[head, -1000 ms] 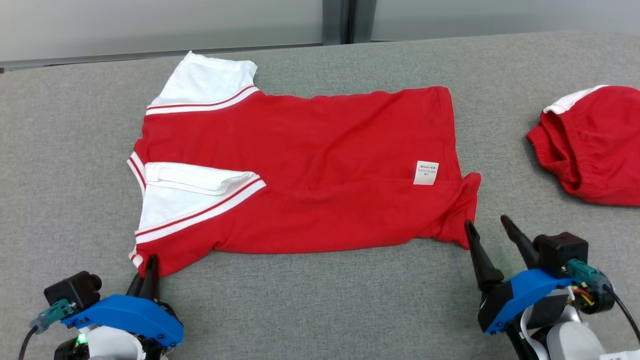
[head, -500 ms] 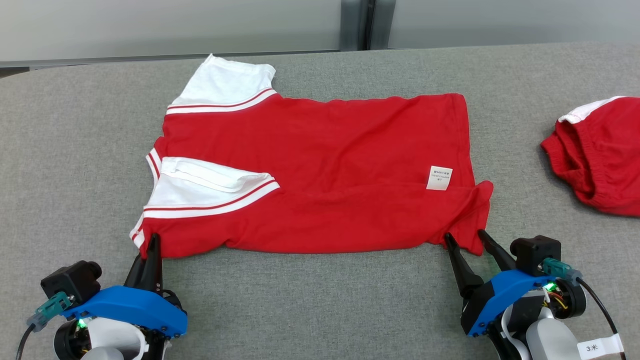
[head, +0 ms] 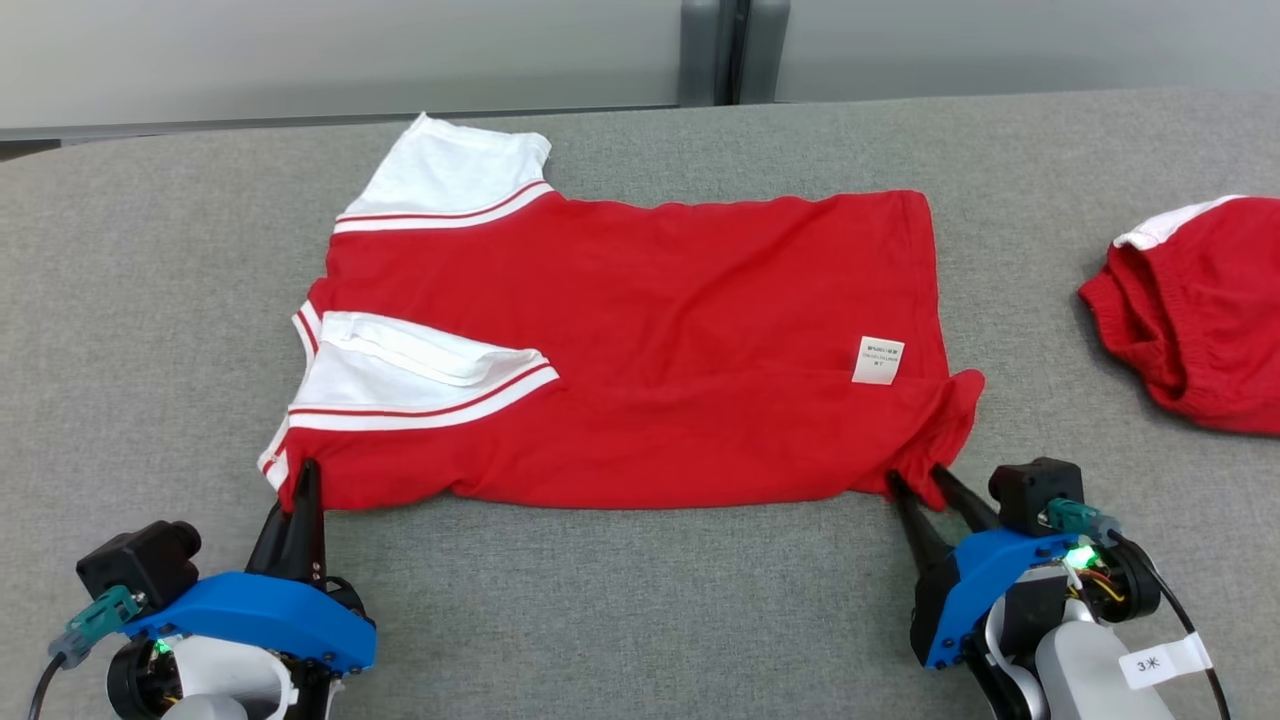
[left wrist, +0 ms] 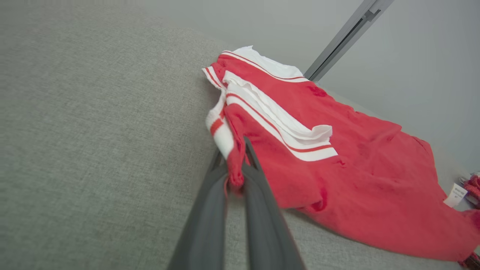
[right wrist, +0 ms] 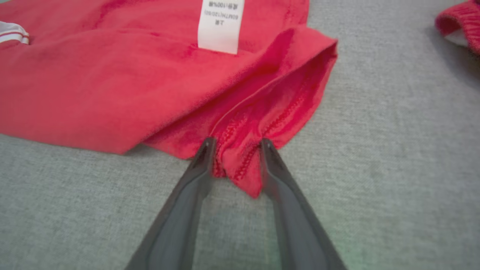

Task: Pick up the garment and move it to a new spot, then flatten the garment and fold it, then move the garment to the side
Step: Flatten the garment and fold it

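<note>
Pinching the red shoulder corner of the garment (head: 640,330) at lower left of the head view, the left gripper (head: 306,472) is closed on cloth. At lower right, the right gripper (head: 916,476) straddles the bunched hem corner, fingers apart with fabric between; whether they clamp it I cannot tell. The garment lies spread mid-frame on the grey surface (head: 640,600), another red piece (head: 1200,310) at the right edge.
</note>
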### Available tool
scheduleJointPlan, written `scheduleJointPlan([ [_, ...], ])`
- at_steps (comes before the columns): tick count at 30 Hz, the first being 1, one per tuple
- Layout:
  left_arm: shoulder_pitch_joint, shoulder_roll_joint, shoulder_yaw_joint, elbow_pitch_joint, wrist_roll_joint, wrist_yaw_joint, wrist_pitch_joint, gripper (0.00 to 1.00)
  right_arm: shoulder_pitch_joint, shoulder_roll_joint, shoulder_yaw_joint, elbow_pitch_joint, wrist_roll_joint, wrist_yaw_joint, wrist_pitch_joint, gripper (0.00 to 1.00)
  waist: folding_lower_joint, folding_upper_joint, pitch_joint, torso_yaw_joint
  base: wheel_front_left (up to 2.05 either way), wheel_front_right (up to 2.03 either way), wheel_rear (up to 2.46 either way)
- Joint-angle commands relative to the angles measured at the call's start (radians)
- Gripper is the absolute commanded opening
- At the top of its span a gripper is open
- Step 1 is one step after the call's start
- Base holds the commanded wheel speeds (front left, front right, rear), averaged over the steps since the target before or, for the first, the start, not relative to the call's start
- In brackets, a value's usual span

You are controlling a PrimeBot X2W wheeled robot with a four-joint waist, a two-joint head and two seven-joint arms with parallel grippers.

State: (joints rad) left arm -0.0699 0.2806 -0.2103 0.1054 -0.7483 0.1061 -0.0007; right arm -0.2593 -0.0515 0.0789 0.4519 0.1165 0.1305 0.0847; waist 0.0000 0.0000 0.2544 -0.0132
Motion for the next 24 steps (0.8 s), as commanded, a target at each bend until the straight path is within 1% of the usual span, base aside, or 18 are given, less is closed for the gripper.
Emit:
scheduleJointPlan([
  [1,-0.001,0.008,0.001,-0.009,0.002,0.003,-0.009,0.0,0.0,0.002,-0.004,0.011,-0.004,0.0,0.001,0.0,0.0,0.0,-0.004,0.001,0.0,0.0,0.0],
  [6,0.015,0.018,0.014,-0.048,0.011,0.002,-0.035,0.0,0.001,0.0,-0.073,-0.045,-0.003,0.0,-0.021,0.0,0.0,0.0,-0.03,0.003,0.0,0.0,0.0],
  [8,0.02,0.019,0.019,-0.061,0.009,0.002,-0.041,0.0,0.008,0.0,-0.088,-0.061,0.005,0.0,-0.019,0.0,0.0,0.0,-0.036,0.003,0.0,0.0,0.0],
  [10,0.033,0.021,0.026,-0.094,0.001,0.002,-0.046,0.0,0.028,0.0,-0.115,-0.103,0.006,0.0,-0.006,0.0,0.0,0.0,-0.048,0.001,0.0,0.0,0.0],
  [13,0.069,0.03,0.036,-0.144,-0.008,0.011,-0.041,0.0,0.065,0.0,-0.148,-0.184,-0.012,0.0,0.035,0.0,0.0,0.0,-0.064,-0.005,0.0,0.0,0.0],
  [16,0.127,0.037,0.026,-0.186,-0.012,0.02,-0.024,0.0,0.125,0.0,-0.154,-0.268,-0.022,0.0,0.099,0.0,0.0,0.0,-0.073,-0.011,0.0,0.0,0.0],
  [20,0.22,0.025,0.01,-0.223,-0.034,0.035,-0.002,0.0,0.227,-0.001,-0.147,-0.362,-0.002,0.0,0.174,0.0,0.0,0.0,-0.081,-0.015,0.0,0.0,0.0],
  [24,0.297,0.008,-0.009,-0.215,-0.055,0.044,0.009,0.0,0.31,0.0,-0.159,-0.414,0.026,0.0,0.205,0.0,0.0,0.0,-0.084,-0.015,0.0,0.0,0.0],
])
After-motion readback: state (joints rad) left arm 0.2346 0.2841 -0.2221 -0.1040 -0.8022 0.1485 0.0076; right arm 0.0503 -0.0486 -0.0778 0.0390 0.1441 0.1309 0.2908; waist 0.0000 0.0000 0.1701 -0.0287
